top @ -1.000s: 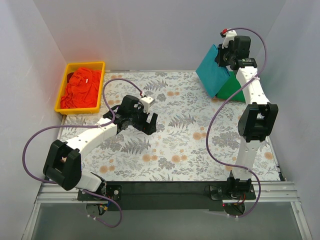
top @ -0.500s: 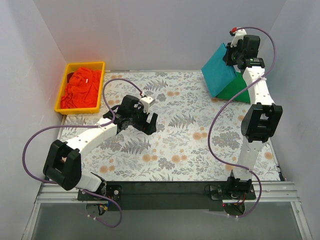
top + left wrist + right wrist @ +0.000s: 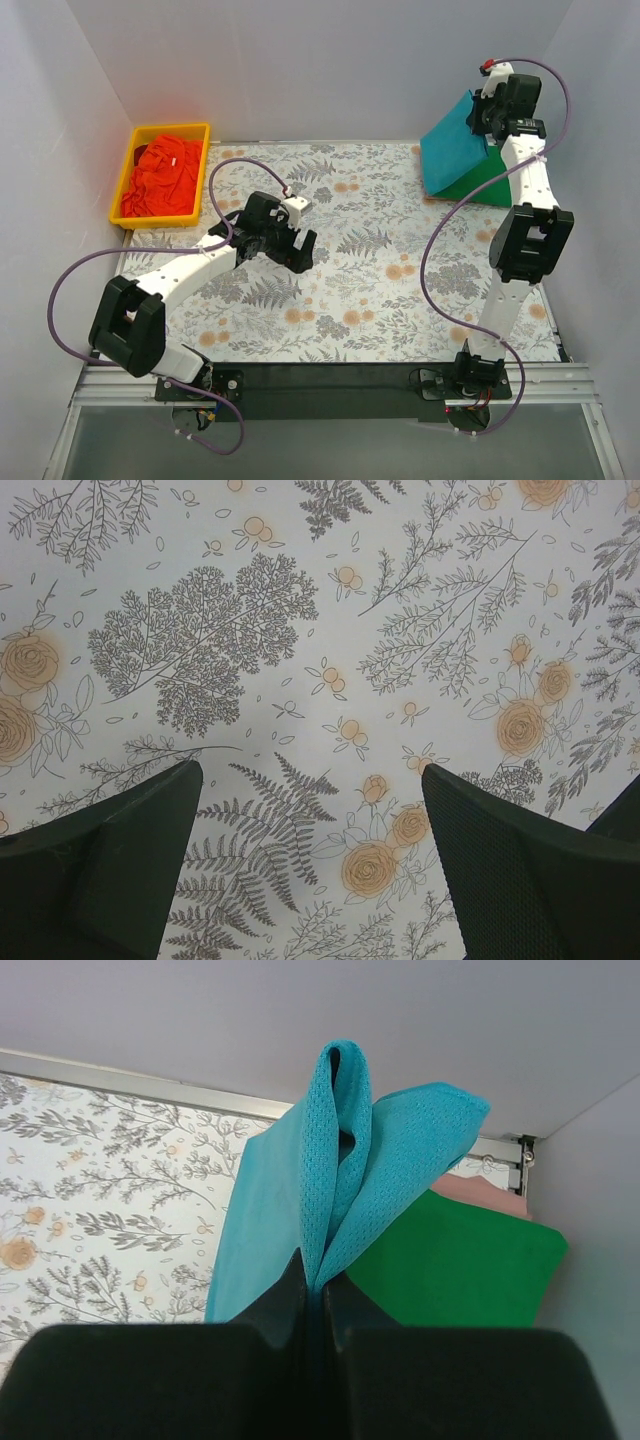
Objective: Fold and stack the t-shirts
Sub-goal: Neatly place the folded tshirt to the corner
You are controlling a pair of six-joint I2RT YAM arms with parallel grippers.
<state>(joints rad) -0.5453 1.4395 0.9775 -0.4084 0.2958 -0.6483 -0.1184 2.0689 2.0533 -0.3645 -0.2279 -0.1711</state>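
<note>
Grey floral sheet (image 3: 350, 300) lies under both arms. At 2 o'clock the right hand (image 3: 313, 1282) is clenched on the teal-blue t-shirt (image 3: 270, 1200), which slopes from it toward 8 o'clock over the green t-shirt (image 3: 450, 1260). Near centre the left hand (image 3: 290, 245) hovers released, well apart from both.

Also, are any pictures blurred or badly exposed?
Top view: sharp, evenly lit, but the orange-red t-shirt in the yellow bin is oversaturated, its folds hard to read. Left wrist view: floral sheet sharp, left fingers dark. Right wrist view: teal t-shirt mesh crisp, right fingers almost black.
</note>
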